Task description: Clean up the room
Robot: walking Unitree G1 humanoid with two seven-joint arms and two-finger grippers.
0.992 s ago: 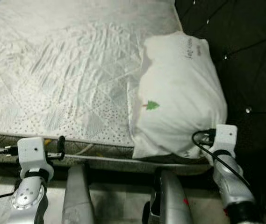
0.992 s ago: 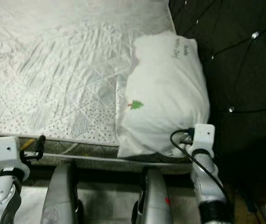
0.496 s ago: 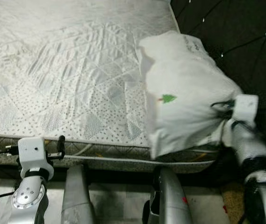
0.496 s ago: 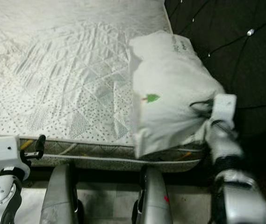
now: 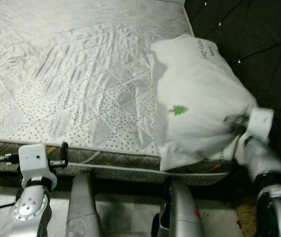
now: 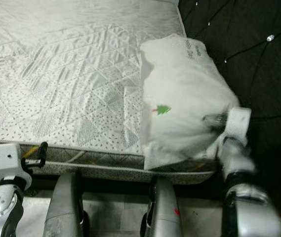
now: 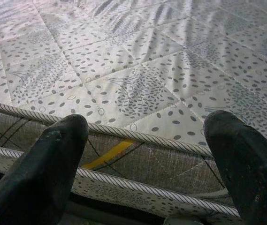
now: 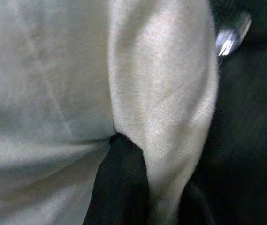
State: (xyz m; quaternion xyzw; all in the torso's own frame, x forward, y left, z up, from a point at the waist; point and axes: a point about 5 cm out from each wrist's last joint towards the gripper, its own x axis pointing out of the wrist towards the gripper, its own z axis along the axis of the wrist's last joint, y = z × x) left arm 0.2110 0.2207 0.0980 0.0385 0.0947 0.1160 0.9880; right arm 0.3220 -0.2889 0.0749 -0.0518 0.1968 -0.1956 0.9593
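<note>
Where the right gripper [image 8: 138, 187] pinches, a fold of the pillow's [image 5: 199, 98] white cloth is bunched between its black fingers [image 8: 119, 183] — they are closed on fabric at the pillow's near right corner, with little or no filling caught between them as far as the wrist view lets me judge. Just past that corner the cloth runs out into the full body of the pillow, which lies on the right end of the mattress [image 5: 81, 79], its near end overhanging the mattress edge toward the robot and its right long side along the dark tufted headboard [image 5: 259, 39].

It looks light, soft and limp. Held by one corner it should sag and swing, and the smooth cover may slide through the pinch; a deeper bite taking in some filling, or a second hold on the opposite near corner, would likely carry it more surely. Nothing about it seems breakable.

Its long axis runs from the fingers away alongside the headboard, leaning slightly left, with the small green tree mark on its left side and faint printed text at the far end.

Well off to the left, the left gripper [image 7: 142, 154] hangs before the mattress's piped edge — fingers spread wide, holding nothing.
</note>
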